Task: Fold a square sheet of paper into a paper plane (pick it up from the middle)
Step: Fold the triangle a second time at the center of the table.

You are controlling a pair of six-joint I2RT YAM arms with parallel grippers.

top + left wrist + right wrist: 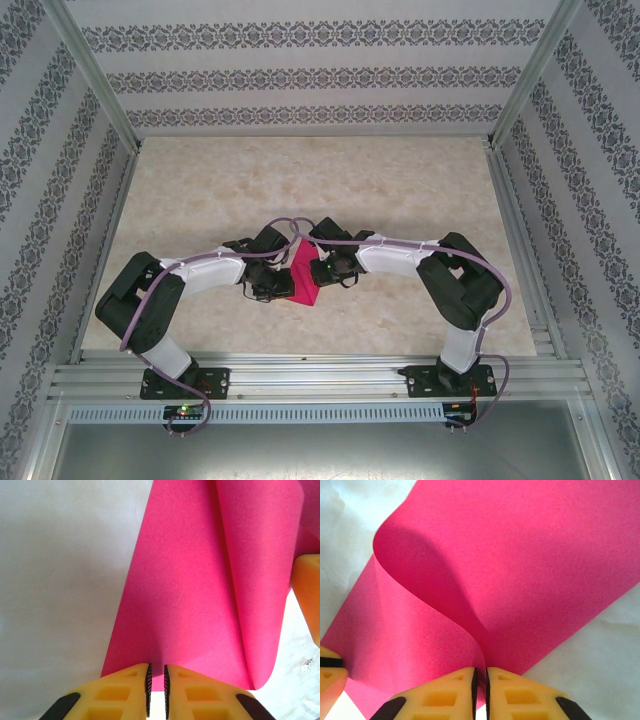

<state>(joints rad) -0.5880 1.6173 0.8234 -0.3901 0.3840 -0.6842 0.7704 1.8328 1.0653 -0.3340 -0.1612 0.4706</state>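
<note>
My left end effector (pixel 156 680) is slightly open at the near edge of the magenta sheet of paper (pixel 200 580), black pads (pixel 148 685) nearly together with the paper edge in the slit between them. My right end effector (pixel 481 682) is pinched shut on the sheet's edge, paper between the pads. In the right wrist view the sheet rises from the pinch and curls over leftward in a rounded loop, with no sharp crease there. A flatter layer runs under it to the lower left, where one yellow finger of the left end effector sits on it at the frame corner. In the left wrist view the sheet runs away from the fingers as a long strip with a soft rolled fold down its right side. A yellow-orange finger of the right end effector is just beside that fold. From the top camera both end effectors meet over the middle of the beige marbled tabletop (pixel 200 200), near its front. The sheet is a narrow pink wedge between them. Cannot tell if it touches the tabletop.
</note>
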